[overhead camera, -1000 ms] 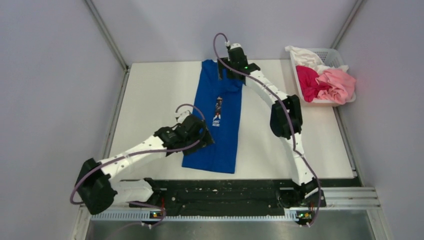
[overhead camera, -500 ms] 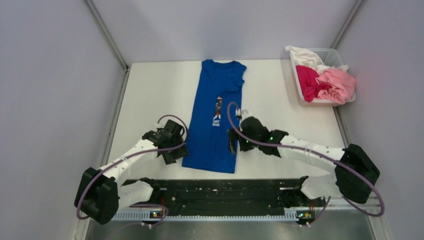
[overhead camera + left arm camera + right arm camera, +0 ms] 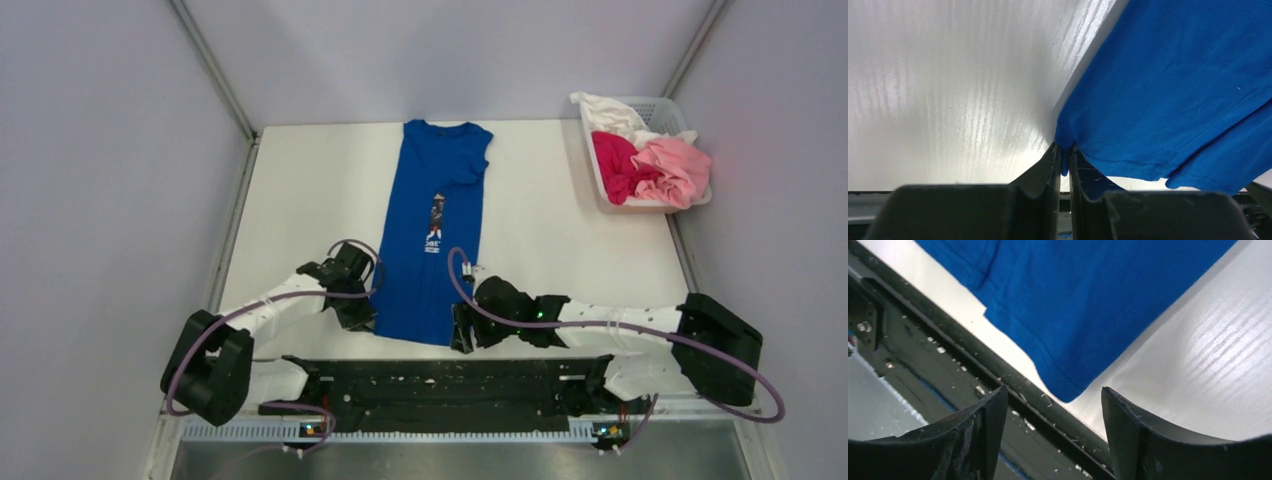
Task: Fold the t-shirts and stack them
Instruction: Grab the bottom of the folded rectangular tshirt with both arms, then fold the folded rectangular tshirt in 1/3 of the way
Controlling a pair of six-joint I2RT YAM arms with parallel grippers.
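A royal blue t-shirt (image 3: 441,190) lies lengthwise down the middle of the table, collar at the far end, its small print (image 3: 435,222) facing up. My left gripper (image 3: 362,316) sits at the near-left hem corner. In the left wrist view it (image 3: 1064,156) is shut on a pinch of the blue t-shirt (image 3: 1173,90). My right gripper (image 3: 462,336) is at the near-right hem corner. In the right wrist view it (image 3: 1054,396) stands open, with the corner tip of the blue t-shirt (image 3: 1088,305) just ahead of the gap, untouched. More t-shirts fill the basket: magenta (image 3: 614,166), pale pink (image 3: 676,166), white (image 3: 603,109).
The white lattice basket (image 3: 660,107) stands at the far right corner of the table. A black rail (image 3: 440,384) runs along the near edge right behind both grippers; the right wrist view shows it (image 3: 948,355) close under the hem. Grey walls enclose the table.
The right arm swung from the collar down to the near-right hem corner, its jaws narrowing. The left gripper slid to the near-left corner and shut on the fabric.
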